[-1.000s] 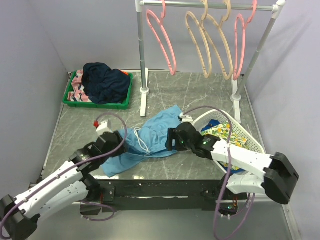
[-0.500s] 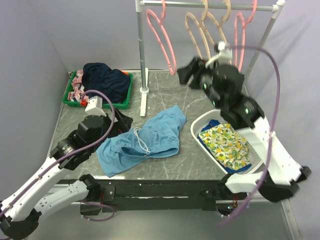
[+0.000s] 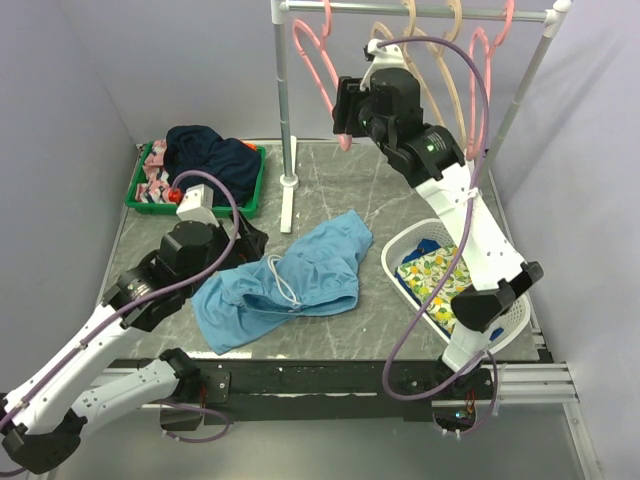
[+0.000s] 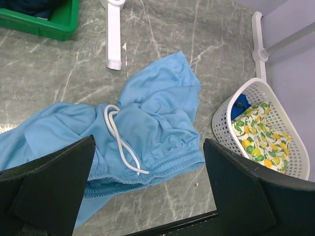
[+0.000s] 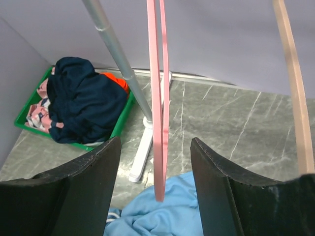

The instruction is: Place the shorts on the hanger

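Sky-blue cloth, soft and light: the shorts lie crumpled on the grey marbled table, between the foot of the clothes rail and the white basket, with nothing holding them. Such fabric should sag and fold under its own weight, so it is best taken at the gathered waistband, the thickest edge, rather than by the loose white drawstring, which would likely just pull through. The left gripper hovers over the waistband with its jaws wide apart and empty. The pink hanger, thin stiff plastic hung freely by its hook, will probably swing at a touch; its lower loop looks like the steadiest place to hold. The right gripper is raised to it with jaws spread, one on each side of the loop, and no contact can be made out. The left wrist view alone shows the drawstring and waistband folds clearly, but no hanger. The right wrist view shows the hanger edge-on between the jaws, with only one corner of the shorts below. Only the overhead view shows both arms together — and the tan hangers alongside.
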Controlling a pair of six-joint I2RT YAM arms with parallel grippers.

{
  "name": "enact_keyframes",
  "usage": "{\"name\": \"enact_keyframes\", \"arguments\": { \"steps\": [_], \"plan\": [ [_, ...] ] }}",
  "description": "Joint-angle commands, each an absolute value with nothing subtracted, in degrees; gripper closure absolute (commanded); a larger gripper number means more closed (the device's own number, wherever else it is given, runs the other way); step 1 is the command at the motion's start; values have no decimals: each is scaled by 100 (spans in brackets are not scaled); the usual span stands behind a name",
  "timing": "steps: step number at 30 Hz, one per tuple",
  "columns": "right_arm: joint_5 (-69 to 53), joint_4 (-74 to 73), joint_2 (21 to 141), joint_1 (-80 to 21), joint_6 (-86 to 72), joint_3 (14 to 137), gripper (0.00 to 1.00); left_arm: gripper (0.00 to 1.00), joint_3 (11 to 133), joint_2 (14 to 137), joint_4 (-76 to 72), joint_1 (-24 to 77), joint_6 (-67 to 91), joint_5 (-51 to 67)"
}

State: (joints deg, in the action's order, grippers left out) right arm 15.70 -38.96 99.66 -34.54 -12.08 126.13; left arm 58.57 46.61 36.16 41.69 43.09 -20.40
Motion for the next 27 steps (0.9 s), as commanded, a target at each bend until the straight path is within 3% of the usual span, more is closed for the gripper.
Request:
{"name": "enact_keyframes", "arguments": {
  "steps": [1,13,17,22,27],
  "plan": [
    [1573,-4077,10246,-3393,-765,13403,34,2,6047,4553,3665,4131,4113,-1995],
    [1591,-3955,10749,-3366,-589,13474,51,1,5933,4342,3683,4113,4078,-2092],
    [1643,-3894,10696,-3366,-589,13404,68,1,5854,4298,3691,4113,4104,-2074],
    [1898,-3727,10556,-3366,-466,13421,100,1,5669,4236,3595,4113,4192,-1987],
    [1977,-3674,10372,-3358,-396,13456,100,1,5608,4236,3595,4113,4219,-1978]
  ]
}}
